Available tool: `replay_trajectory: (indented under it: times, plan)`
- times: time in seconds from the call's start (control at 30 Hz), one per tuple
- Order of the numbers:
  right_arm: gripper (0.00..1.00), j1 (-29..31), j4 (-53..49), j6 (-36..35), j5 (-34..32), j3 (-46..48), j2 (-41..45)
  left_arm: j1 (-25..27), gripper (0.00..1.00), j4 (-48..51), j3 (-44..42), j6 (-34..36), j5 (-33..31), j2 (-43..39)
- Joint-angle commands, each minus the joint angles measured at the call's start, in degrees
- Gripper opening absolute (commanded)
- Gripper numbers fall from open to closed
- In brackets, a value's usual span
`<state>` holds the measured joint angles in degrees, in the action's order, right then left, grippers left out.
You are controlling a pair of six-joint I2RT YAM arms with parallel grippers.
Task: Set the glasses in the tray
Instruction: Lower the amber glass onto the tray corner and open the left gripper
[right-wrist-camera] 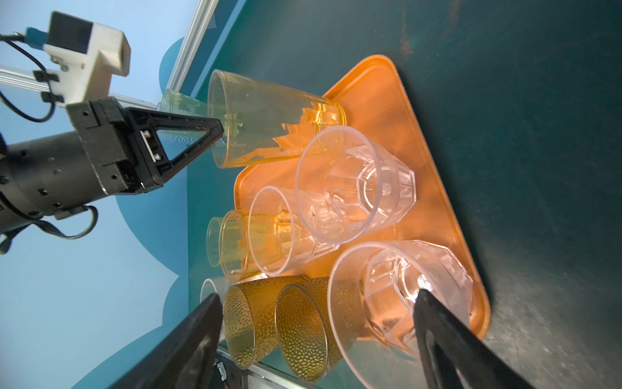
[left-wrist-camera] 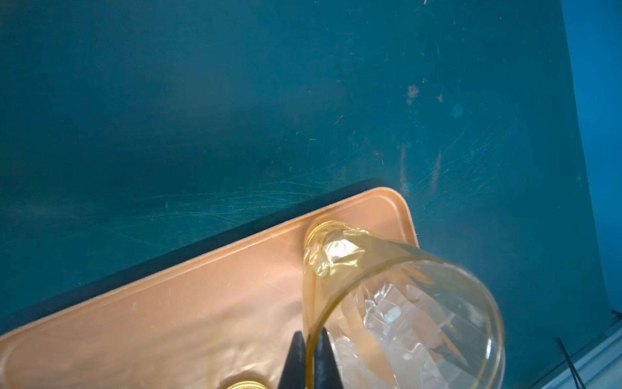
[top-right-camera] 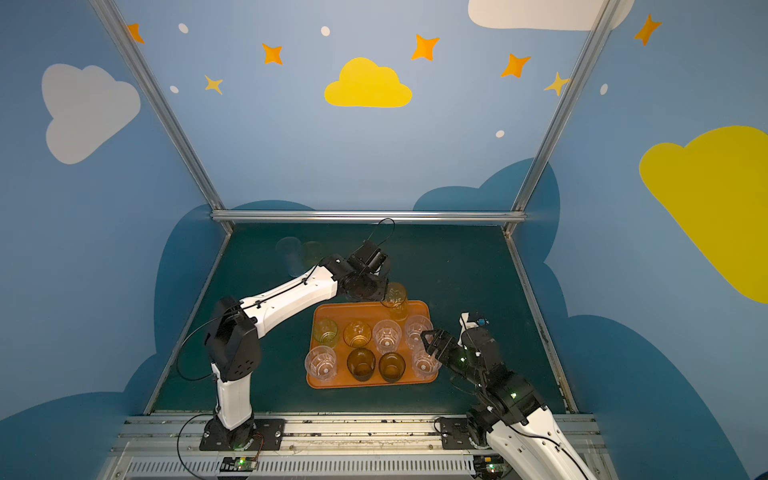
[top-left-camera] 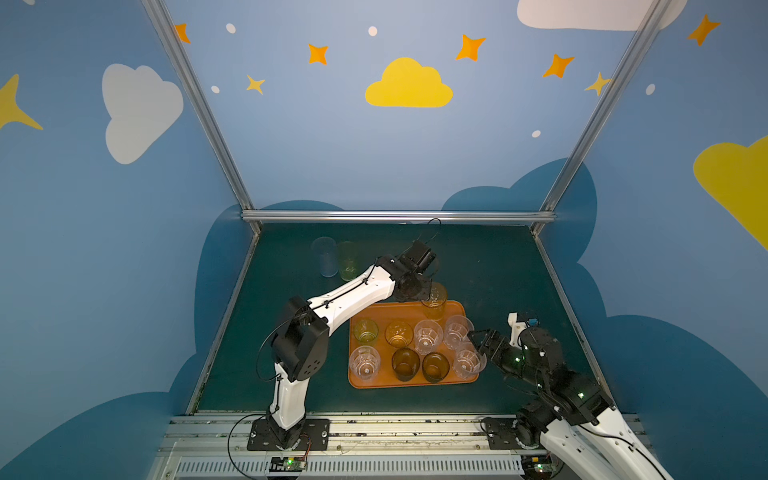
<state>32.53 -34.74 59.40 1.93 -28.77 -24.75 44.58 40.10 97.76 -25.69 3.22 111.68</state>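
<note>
The tall amber glass [top-left-camera: 434, 301] [left-wrist-camera: 387, 286] stands upright at the far right corner of the tray [top-left-camera: 411, 384] [left-wrist-camera: 168, 303], its base at the tray floor just inside the rim. The left end effector [top-left-camera: 424, 300] [left-wrist-camera: 311, 353] is clamped together on its wall at the rim. That arm rises from the near left, elbow high, forearm stretched to the tray's far edge and wrist bent down. In the tray's two nearer rows stand eight shorter glasses [top-left-camera: 428, 336]: clear faceted, dark brown, amber and yellow-green. The right end effector [top-left-camera: 477, 343] sits low at the tray's right edge, jaws wide apart, holding nothing. At the far left, two tall glasses [top-left-camera: 336, 259] stand on the scratched dark teal counter [top-left-camera: 498, 270]. An aluminium frame [top-left-camera: 395, 216] edges blue walls [top-left-camera: 374, 158] painted with clouds and stars.
</note>
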Motion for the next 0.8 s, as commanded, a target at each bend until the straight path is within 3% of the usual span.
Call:
replay_trajectory:
  times: [0.0, 0.13, 0.6, 0.77]
  plan:
    - [0.88, -0.34, -1.27, 0.19, -1.01, 0.51, 0.85, 0.6, 0.04, 1.85, 2.18, 0.77, 0.69, 1.44]
    - [0.88, -0.37, -1.73, -0.01, -1.23, 0.39, 1.22, 0.95, 0.04, 3.29, 4.5, 1.11, 0.7, 2.95]
    - [0.88, -0.56, -2.44, 0.11, -1.32, 0.65, 1.99, 1.43, 0.2, 3.77, 6.29, 1.83, 1.01, 3.64]
    - [0.87, -0.63, -2.7, 0.08, -1.35, 0.63, 2.19, 1.74, 0.31, 3.59, 6.48, 1.89, 0.87, 2.97]
